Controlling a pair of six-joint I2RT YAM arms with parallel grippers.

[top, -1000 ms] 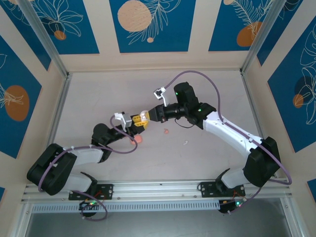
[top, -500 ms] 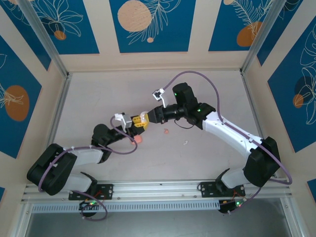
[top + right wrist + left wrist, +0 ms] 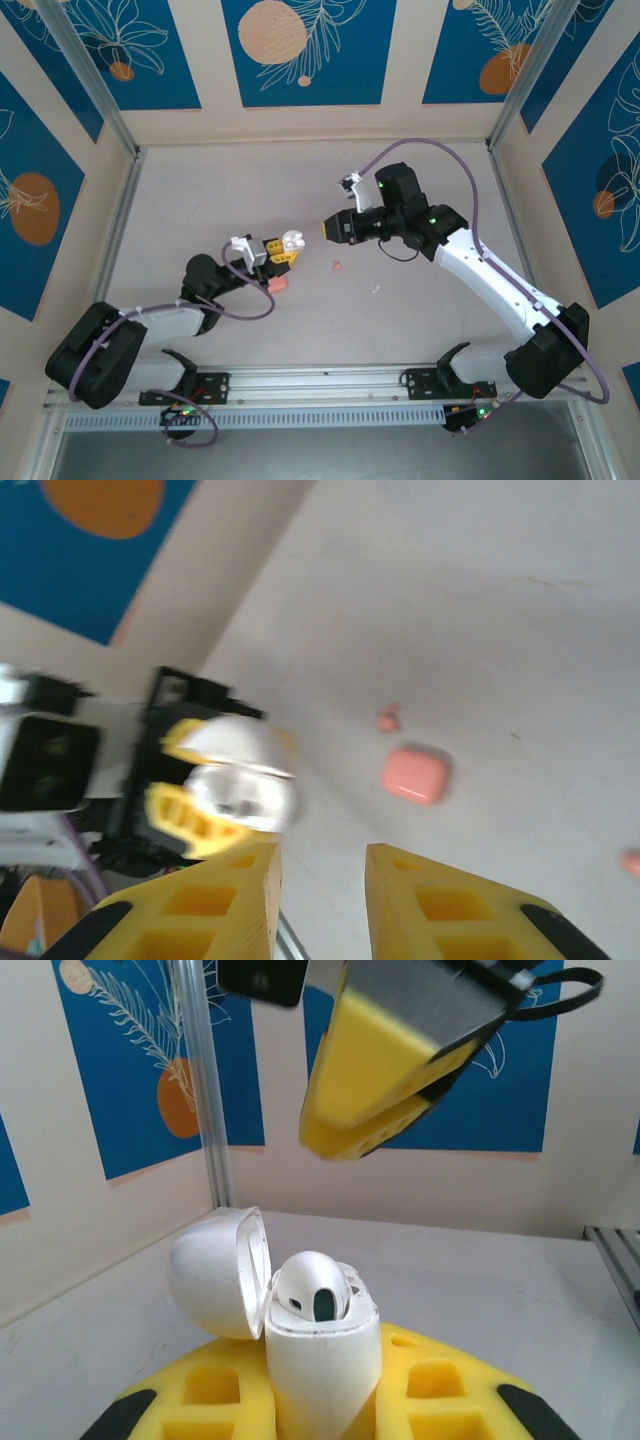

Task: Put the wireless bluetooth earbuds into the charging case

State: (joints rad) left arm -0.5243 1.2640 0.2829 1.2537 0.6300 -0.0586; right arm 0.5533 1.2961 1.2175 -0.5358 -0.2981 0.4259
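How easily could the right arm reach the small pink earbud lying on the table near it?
Probably easily. The right tool is open and empty, close to the pink earbud, which lies by itself on the table. Nothing stands between them.

My left gripper (image 3: 287,247) clamped the white case (image 3: 320,1370), arm stretched low. My right gripper (image 3: 322,870) faced it nearby, jaws slightly parted, empty.

Left arm (image 3: 150,325) and right arm (image 3: 480,265): white link shells, black joint housings, green indicator lights. Lilac cables (image 3: 420,141) loop along both. Right gripper (image 3: 322,860): yellow fingers (image 3: 420,905) with square recesses.
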